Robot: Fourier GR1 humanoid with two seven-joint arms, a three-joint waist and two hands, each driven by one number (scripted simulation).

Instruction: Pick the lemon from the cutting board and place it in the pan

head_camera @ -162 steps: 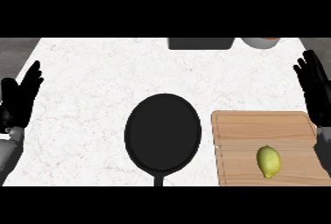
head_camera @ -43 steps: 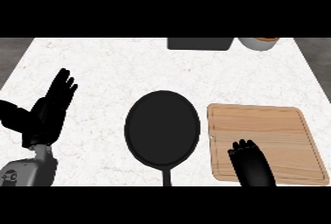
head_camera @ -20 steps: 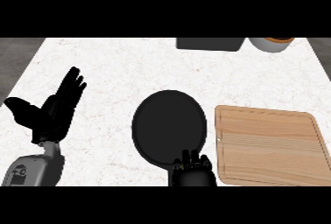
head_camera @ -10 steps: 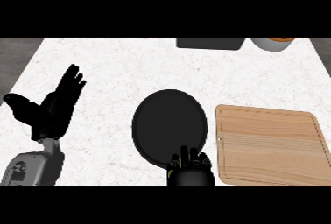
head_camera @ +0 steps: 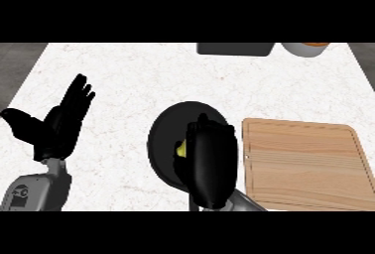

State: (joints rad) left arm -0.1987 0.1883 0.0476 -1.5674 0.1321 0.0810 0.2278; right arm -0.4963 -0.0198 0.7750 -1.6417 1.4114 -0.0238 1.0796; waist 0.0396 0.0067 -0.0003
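One black pan (head_camera: 170, 144) near the middle of the white counter (head_camera: 147, 79); one lemon (head_camera: 179, 149) over it, only a yellow sliver showing beside the fingers. One wooden cutting board (head_camera: 304, 163) just right of the pan, bare. Right hand (head_camera: 211, 158) over the pan, curled round the lemon and hiding most of it. Left hand (head_camera: 58, 124) well left of the pan, open, fingers straight, resting.
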